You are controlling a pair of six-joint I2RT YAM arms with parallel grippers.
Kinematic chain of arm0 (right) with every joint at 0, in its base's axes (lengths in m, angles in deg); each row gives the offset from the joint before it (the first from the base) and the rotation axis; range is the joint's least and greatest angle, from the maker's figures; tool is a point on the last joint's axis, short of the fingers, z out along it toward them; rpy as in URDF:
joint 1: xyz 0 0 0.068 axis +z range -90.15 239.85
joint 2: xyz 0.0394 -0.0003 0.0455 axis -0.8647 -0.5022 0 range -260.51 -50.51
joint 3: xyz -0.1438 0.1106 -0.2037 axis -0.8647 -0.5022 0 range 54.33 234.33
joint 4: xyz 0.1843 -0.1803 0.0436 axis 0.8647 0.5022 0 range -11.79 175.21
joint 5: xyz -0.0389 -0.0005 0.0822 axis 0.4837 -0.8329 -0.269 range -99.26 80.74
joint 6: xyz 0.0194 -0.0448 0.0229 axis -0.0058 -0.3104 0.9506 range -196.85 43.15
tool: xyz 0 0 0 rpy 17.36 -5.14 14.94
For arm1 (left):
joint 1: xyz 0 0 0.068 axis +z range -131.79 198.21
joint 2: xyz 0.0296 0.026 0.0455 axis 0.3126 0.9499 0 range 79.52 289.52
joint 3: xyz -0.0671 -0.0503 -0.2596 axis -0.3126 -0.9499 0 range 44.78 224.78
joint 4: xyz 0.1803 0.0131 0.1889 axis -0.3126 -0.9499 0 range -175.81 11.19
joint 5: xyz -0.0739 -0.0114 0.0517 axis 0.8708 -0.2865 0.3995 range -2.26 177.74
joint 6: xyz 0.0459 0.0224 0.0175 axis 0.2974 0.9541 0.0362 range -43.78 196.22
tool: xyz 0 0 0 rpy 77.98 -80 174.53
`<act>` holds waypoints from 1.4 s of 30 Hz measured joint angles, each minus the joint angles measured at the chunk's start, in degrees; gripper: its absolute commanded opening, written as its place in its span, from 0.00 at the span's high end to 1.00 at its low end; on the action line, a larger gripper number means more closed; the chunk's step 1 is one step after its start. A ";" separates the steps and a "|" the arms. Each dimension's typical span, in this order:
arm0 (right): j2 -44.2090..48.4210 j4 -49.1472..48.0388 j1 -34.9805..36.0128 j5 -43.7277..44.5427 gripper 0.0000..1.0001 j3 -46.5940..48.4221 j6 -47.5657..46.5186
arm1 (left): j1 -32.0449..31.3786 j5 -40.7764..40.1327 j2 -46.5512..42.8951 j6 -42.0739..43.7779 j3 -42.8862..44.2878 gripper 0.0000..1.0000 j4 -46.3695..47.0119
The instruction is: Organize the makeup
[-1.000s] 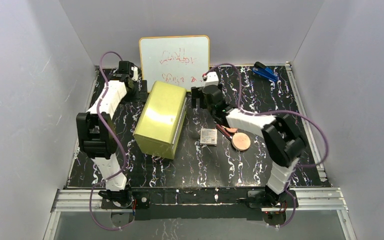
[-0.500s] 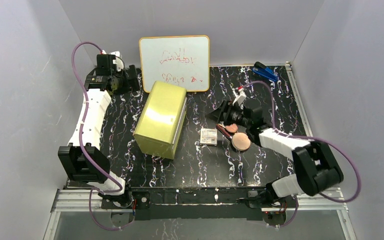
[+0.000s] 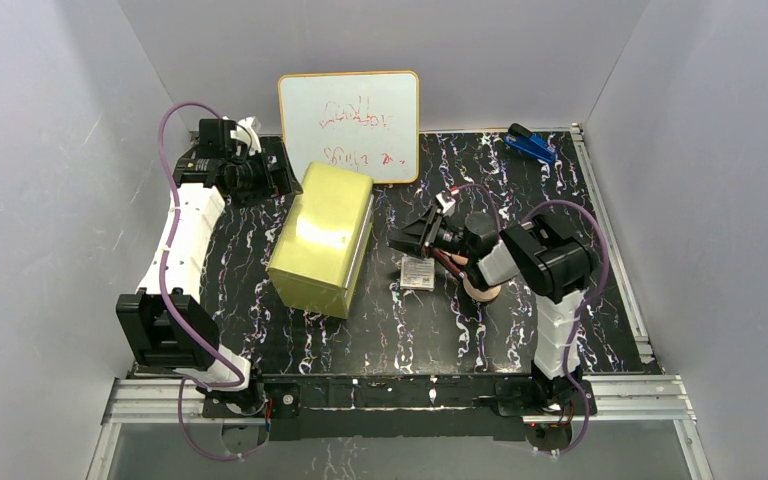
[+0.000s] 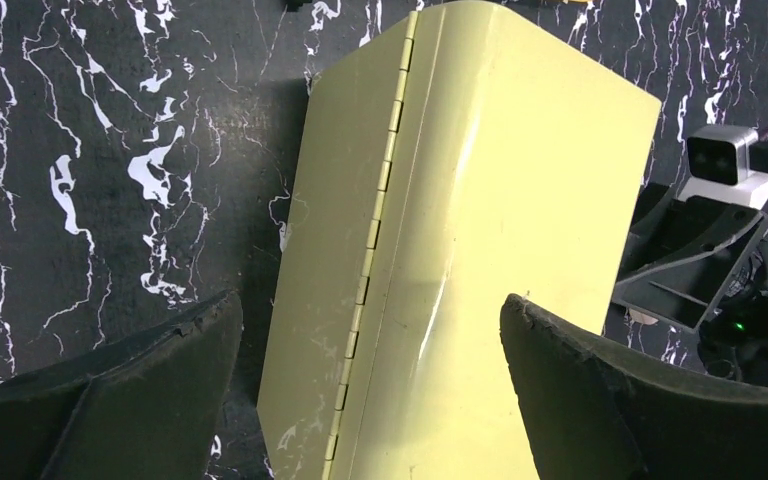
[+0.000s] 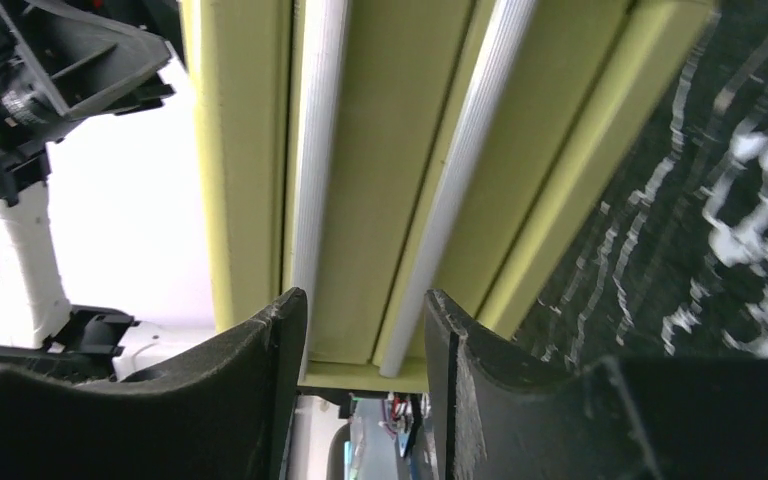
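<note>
**Yellow-green case** (image 3: 322, 240): lying closed on the black marbled table (image 3: 400, 330), hinge line showing along its top in the left wrist view.

**Left gripper** (image 3: 282, 175): hovering at the case's far left corner. Its fingers (image 4: 110, 400) are standing spread wide and holding nothing, with the case lid showing between them.

**Right gripper** (image 3: 400, 238): pointing at the case's right side, just beside it. Its fingers (image 5: 210, 400) are standing a narrow gap apart, with nothing pinched between them.

**Makeup**, all lying right of the case:
- The whitish packet (image 3: 418, 272) is lying nearest the case.
- The dark-red stick (image 3: 446, 262) is lying just beyond the packet.
- The pinkish-tan disc (image 3: 480, 291) is lying farthest from the case, partly hidden under the right arm.

**Whiteboard** (image 3: 350, 120): leaning upright behind the case.

**Blue stapler-like object** (image 3: 531, 146): resting well to the case's far right.
</note>
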 measured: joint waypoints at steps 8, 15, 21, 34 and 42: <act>-3.80 -5.66 3.69 0.24 0.49 8.55 4.68 | 0.02 1.49 -0.20 0.07 -0.94 0.01 -0.04; -5.35 -6.23 6.14 1.81 0.53 11.10 4.66 | 0.02 1.57 -0.20 0.26 -1.92 0.02 -0.04; -6.21 -4.50 7.37 2.69 0.54 11.34 3.54 | 0.02 1.55 -0.20 0.44 -1.95 0.01 -0.02; -8.59 -6.25 8.46 4.11 0.62 12.61 4.04 | 0.02 1.55 -0.37 0.44 -2.29 0.02 0.09; -10.12 -8.17 8.85 4.48 0.71 13.40 5.42 | 0.02 1.55 -0.50 0.46 -2.73 0.02 0.15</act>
